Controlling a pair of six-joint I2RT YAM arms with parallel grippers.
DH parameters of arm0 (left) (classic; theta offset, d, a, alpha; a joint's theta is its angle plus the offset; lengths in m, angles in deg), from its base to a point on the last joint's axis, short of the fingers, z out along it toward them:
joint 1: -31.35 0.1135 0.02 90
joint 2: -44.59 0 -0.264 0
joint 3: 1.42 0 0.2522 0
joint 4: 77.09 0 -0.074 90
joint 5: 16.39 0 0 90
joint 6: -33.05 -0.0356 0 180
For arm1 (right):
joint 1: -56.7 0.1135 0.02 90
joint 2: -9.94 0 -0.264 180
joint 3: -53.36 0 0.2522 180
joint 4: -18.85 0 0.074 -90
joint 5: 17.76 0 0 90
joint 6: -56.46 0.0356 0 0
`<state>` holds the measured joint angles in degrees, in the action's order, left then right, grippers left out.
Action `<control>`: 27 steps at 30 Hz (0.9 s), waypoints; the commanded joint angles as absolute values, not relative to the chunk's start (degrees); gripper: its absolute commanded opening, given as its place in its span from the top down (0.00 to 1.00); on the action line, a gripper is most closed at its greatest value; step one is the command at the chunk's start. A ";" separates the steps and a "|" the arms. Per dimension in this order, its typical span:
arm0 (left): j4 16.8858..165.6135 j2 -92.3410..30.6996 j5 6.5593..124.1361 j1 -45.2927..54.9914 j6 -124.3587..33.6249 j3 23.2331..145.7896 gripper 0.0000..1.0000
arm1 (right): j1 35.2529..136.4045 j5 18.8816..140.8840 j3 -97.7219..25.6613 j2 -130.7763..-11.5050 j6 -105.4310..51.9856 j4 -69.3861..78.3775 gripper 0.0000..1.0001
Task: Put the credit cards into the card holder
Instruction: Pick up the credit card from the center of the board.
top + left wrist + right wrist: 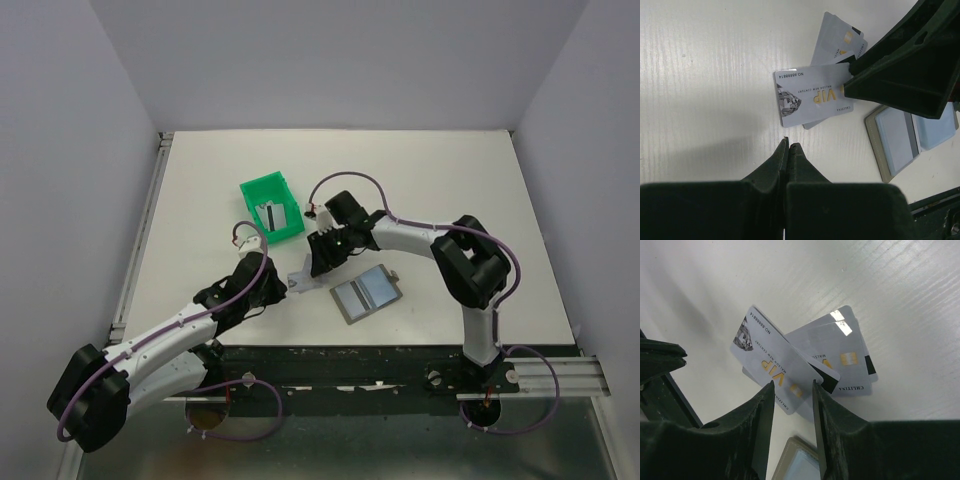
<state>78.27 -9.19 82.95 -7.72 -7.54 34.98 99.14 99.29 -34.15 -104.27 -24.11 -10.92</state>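
Part open over credit card [762, 347], right hand [792, 386] — green bin [262, 187] overhead only

Top looks down — close wrist views share the cards [810, 97]

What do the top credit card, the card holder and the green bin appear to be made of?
Top credit card: likely plastic; thin, flat, printed, slight sheen. Card holder: perhaps matte leather or imitation; grey-brown rim, pale smooth pockets. Green bin: rigid moulded plastic by its look, evenly coloured.
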 commanded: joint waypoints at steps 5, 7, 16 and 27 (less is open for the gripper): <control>78.16 -9.29 82.57 -7.50 -7.29 35.11 1.00 | 99.33 107.48 -34.75 -106.87 -26.42 -12.66 0.56; 77.98 -9.03 82.66 -7.50 -7.29 35.02 1.00 | 99.33 108.54 -34.75 -106.87 -26.68 -12.66 0.56; 77.02 -8.15 83.28 -7.41 -6.59 34.23 1.00 | 100.56 113.46 -34.66 -107.74 -26.16 -12.05 0.57; 75.09 -4.37 84.42 -7.15 -5.53 32.56 1.00 | 103.63 108.99 -34.14 -103.53 -26.15 -10.91 0.56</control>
